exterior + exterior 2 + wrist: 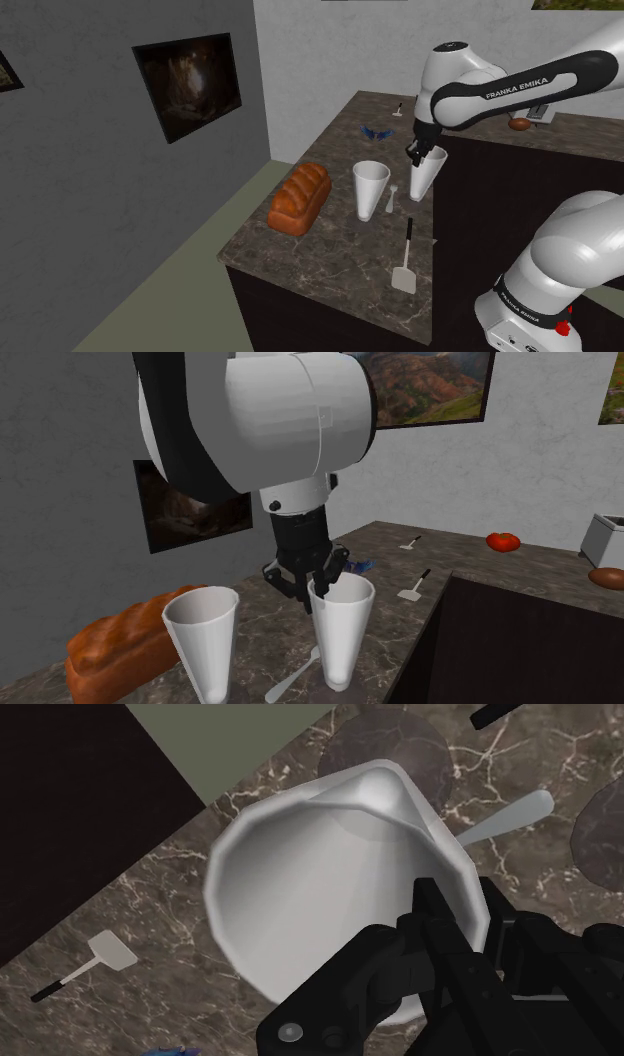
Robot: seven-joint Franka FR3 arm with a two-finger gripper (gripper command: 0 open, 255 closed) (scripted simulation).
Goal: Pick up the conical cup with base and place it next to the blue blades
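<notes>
Two pale conical cups stand upright on the dark marbled counter (330,255). My black gripper (418,155) (312,592) (455,919) comes down on the one nearer the arm (425,180) (340,637) (320,894). It is shut on that cup's rim, with one finger inside the wall and one outside. A dark round base (385,749) shows under this cup's narrow foot. The blue blades (375,131) (360,564) lie farther back on the counter, beyond both cups.
The second conical cup (370,190) (203,642) stands close beside the held one, with a white spoon (392,195) (295,674) between them. A bread loaf (300,197), a spatula (405,270), a tomato (502,541) and a toaster (605,537) share the counter.
</notes>
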